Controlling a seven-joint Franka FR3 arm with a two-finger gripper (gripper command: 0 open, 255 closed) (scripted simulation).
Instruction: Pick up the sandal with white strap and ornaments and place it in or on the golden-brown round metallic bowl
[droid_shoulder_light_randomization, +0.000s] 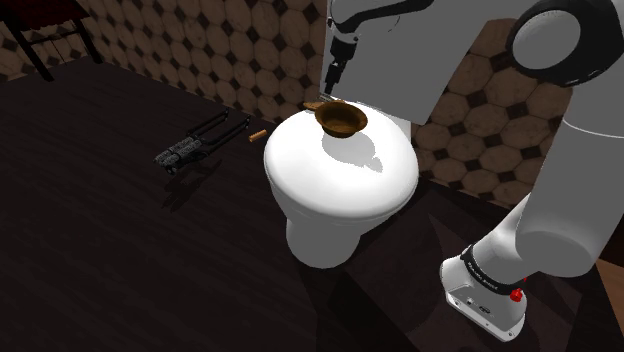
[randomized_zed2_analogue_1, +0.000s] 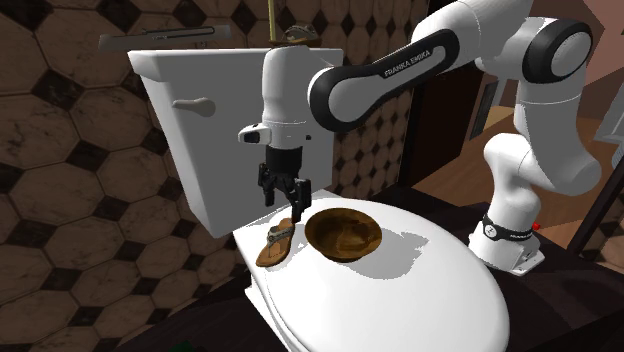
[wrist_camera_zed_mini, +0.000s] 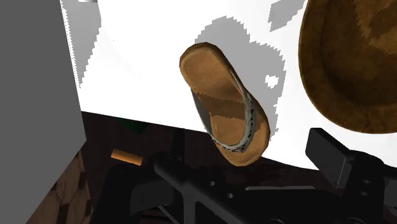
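- The sandal (randomized_zed2_analogue_1: 277, 243) has a tan, matte, grainy footbed shaped like a long oval. A pale strap arches over it, dotted with small ornaments.
- It lies flat on the smooth white toilet lid (randomized_zed2_analogue_1: 420, 290). In the second exterior view it is at 9 o'clock of the bowl (randomized_zed2_analogue_1: 343, 236) and just beside it, apart from the rim. In the wrist view one end reaches slightly past the lid's edge.
- The bowl is round, shallow and golden-brown, with a mottled, streaky inside.
- Behind them stands the boxy white tank (randomized_zed2_analogue_1: 200, 150), against brown tiles with black diamonds.
- On the dark plank floor, at 9 o'clock of the toilet in the shoulder view, lie a long black tool (droid_shoulder_light_randomization: 200, 142) and a small brown cylinder (droid_shoulder_light_randomization: 257, 136).
- The white arm (randomized_zed2_analogue_1: 400, 65) arches over from its base and bends down, so the hand points straight downward.
- The black gripper (randomized_zed2_analogue_1: 285, 203) hangs at 12 o'clock of the sandal. Its fingers (wrist_camera_zed_mini: 168, 184) are spread apart and clasp nothing.
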